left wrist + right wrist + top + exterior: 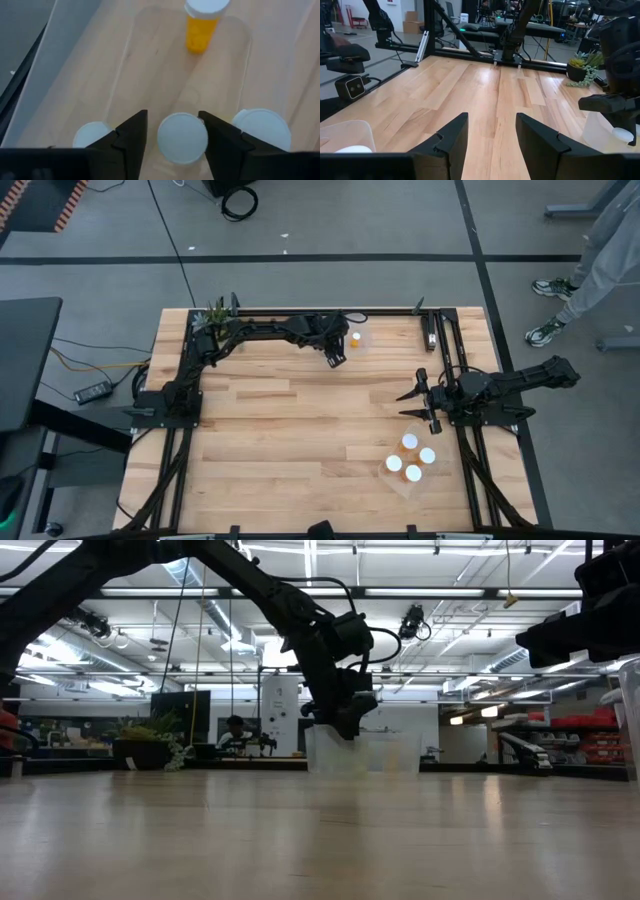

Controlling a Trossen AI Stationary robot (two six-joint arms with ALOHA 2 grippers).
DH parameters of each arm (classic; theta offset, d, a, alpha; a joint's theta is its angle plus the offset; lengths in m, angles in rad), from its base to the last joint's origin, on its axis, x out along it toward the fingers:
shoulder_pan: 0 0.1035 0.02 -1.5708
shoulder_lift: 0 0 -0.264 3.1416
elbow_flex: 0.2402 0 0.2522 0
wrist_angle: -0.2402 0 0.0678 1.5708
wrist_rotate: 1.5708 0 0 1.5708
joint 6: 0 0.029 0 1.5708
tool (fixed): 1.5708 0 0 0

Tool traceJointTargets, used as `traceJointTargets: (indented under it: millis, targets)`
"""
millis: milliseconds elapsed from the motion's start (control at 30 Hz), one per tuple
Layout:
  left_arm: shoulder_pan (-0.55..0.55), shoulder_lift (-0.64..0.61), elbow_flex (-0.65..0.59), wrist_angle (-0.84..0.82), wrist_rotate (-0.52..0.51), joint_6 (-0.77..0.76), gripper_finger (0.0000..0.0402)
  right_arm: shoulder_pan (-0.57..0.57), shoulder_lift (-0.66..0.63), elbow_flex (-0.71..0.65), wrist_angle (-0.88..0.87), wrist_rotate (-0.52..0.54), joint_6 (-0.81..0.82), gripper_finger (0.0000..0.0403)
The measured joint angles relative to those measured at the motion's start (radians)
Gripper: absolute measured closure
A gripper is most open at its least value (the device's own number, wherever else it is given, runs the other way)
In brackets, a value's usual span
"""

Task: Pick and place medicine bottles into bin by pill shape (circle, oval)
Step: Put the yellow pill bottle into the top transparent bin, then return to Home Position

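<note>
Eight medicine bottles (pixel 410 441) stand on the table (pixel 280 430), all orange with white caps. Four are clustered near the table's front right corner. The other four sit at the table's far edge, where the left wrist view shows one upright orange bottle and three white caps.

There are two clear bins (pixel 392 480), one at each of those spots.

Two dark arms (pixel 270 330) reach over the table, with one left gripper (pixel 334 360) and one right gripper (pixel 491 120).

One potted plant (pixel 215 315) stands at the table's far left corner.

One person (pixel 600 250) stands beyond the table's far right corner, with two shoes (pixel 545 332) showing.
</note>
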Motion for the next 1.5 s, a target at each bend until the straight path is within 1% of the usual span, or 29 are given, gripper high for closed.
traceJointTargets:
  millis: [200,500,600,700,800,1000,1067,1233,1300,1367,1433,1500]
  targets:
    - [0.0,-0.012,0.0,0.001,0.0,0.008,0.0194,0.0,0.0,0.0,0.0,0.0,0.0,0.023]
    - [0.0,-0.066,0.005,-0.002,-0.01,0.02,0.0206,0.0,0.0,0.0,0.0,0.0,0.0,0.023]
    - [0.0,-0.077,0.033,-0.031,-0.021,0.027,0.0213,0.0,0.0,0.0,0.0,0.0,0.0,0.023]
    - [-0.001,-0.088,0.082,-0.085,-0.036,0.004,0.022,0.0,0.002,0.0,0.0,0.0,0.0,0.023]
    - [-0.004,-0.109,0.124,-0.148,-0.037,0.017,0.023,0.0,0.005,0.0,0.0,0.0,0.0,0.023]
    - [-0.037,-0.167,0.134,-0.232,-0.067,0.082,0.0257,0.0,0.011,0.0,0.001,0.0,0.0,0.023]
    - [-0.051,-0.191,0.134,-0.305,-0.084,0.084,0.0269,0.0,0.011,0.0,0.0,0.0,0.0,0.023]
    - [-0.088,-0.229,0.13,-0.398,-0.095,0.066,0.0295,0.0,0.014,0.0,0.001,0.0,0.0,0.023]
    - [-0.106,-0.254,0.097,-0.399,-0.091,0.058,0.0302,0.0,0.015,0.0,0.0,0.0,0.0,0.023]
    - [-0.13,-0.282,0.037,-0.376,-0.063,0.057,0.0307,0.0,0.015,0.0,0.001,0.0,0.0,0.023]
    - [-0.154,-0.316,-0.055,-0.31,-0.021,0.061,0.0312,0.0,0.015,0.0,0.001,0.0,0.0,0.023]
    - [-0.179,-0.357,-0.16,-0.239,-0.009,0.068,0.0317,0.0,0.015,0.0,0.001,0.0,0.0,0.023]
